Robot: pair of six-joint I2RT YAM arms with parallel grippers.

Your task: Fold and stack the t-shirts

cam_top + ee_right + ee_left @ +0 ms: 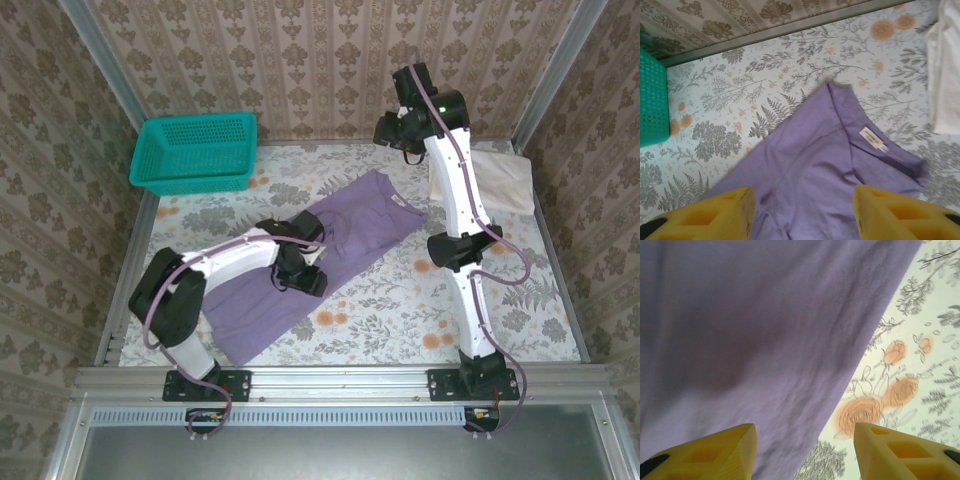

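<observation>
Teal basket (195,152) sits far left, off-white shirt (505,180) folded far right on the floral table (400,310). Purple shirt (350,235) is spread diagonally in the middle. Left arm (235,255) is bent low, left gripper (805,450) over the shirt's near half, fingers apart, holding nothing. Right gripper (805,212) is up high over the collar (840,100), loose and empty too.

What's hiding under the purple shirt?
The purple shirt lies spread on the flowery tablecloth, which shows all around its edges. If anything else is underneath, the cloth covers it, so I can't tell.
</observation>
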